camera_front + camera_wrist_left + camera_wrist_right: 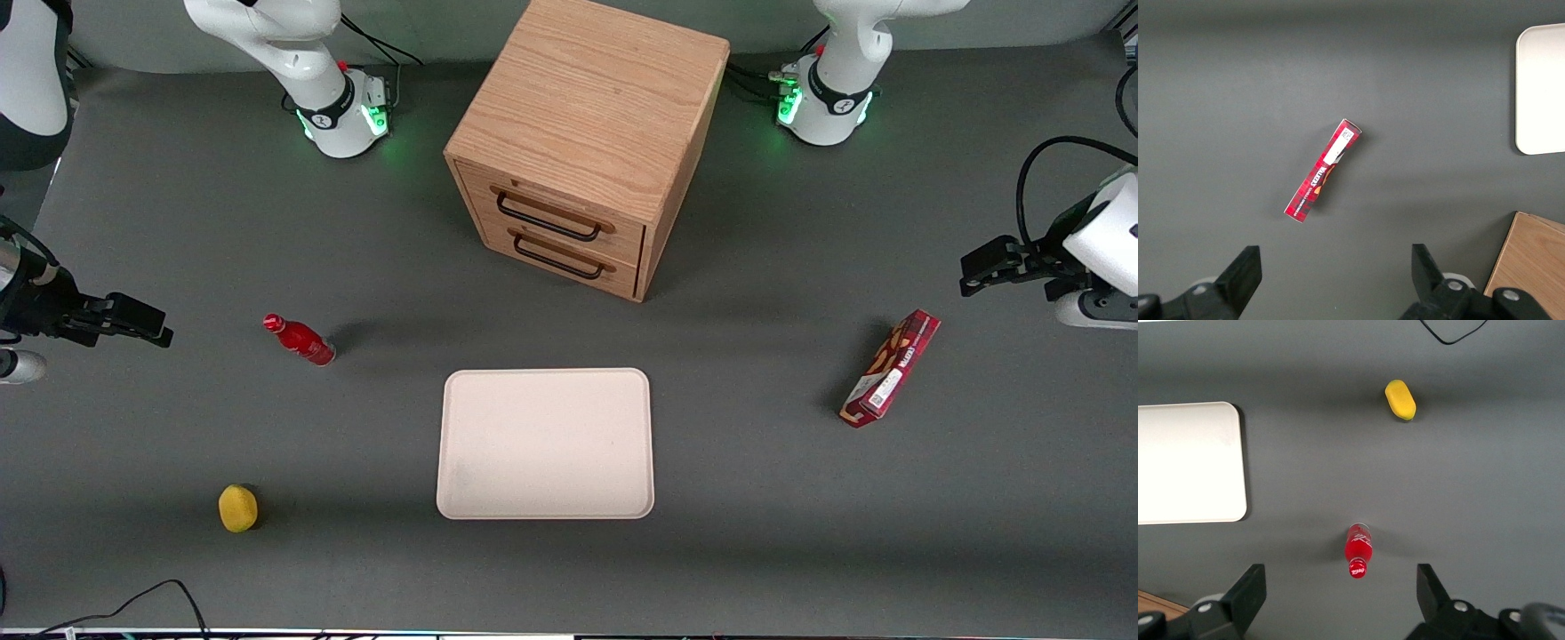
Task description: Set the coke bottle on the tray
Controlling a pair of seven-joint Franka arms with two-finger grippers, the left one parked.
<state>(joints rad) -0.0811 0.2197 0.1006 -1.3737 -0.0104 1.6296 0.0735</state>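
The coke bottle point(300, 340) point(1359, 550), small, glossy red and red-capped, stands upright on the grey table toward the working arm's end. The pale beige tray point(545, 443) point(1188, 460) lies flat in the middle of the table, nearer the front camera than the cabinet, with nothing on it. My right gripper point(147, 324) point(1341, 580) hovers above the table beside the bottle, farther toward the working arm's end than it. It is open, its fingers wide apart with nothing between them. The bottle is clear of both fingers.
A wooden two-drawer cabinet point(582, 142) stands farther from the front camera than the tray. A yellow lemon-like object point(238, 508) point(1400, 399) lies nearer the front camera than the bottle. A flat red snack box point(891, 368) point(1323, 170) lies toward the parked arm's end.
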